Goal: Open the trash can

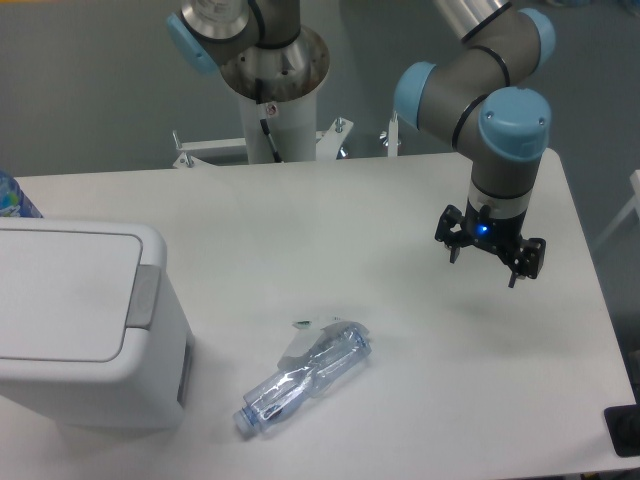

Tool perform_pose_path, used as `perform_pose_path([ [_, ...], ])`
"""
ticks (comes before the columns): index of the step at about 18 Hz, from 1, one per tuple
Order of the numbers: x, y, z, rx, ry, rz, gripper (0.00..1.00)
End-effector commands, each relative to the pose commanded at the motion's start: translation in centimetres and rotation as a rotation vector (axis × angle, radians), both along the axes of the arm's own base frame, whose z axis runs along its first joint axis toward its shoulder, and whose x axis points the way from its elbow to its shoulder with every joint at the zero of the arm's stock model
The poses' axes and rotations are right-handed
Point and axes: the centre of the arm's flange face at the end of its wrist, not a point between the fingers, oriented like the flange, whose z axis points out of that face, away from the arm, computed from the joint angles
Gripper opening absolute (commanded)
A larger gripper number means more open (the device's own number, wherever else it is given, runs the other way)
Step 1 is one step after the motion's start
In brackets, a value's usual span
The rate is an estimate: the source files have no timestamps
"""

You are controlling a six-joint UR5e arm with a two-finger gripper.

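Sitting at the near left corner of the white surface [400, 400], the trash can [90, 330] is a big white plastic box with rounded corners; its flat lid [60, 295] lies shut, and a grey push tab [144, 297] sits on the rim at its right side. Its left part runs out of view, so the long axis cannot be told for sure; the tab side faces right, toward the middle of the surface. Just right of it, apart from its wall, a crushed clear plastic bottle [305, 378] lies on its side, cap end toward the near left. Farther back and well to the right, the pincer [490, 258] hangs above the surface, fingers spread and pinching nothing. Behind stands the arm's white base column [275, 110], and a blue-patterned thing [15, 197] peeks in at the left edge.
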Motion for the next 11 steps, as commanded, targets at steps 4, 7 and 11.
perform_pose_path([
  [4,0.1,0.2,0.2,0.008,-0.005,-0.002,1.00],
  [7,0.3,0.3,1.2,0.054,-0.021,0.003,1.00],
  [11,2.0,1.9,2.3,0.167,-0.074,0.095,1.00],
])
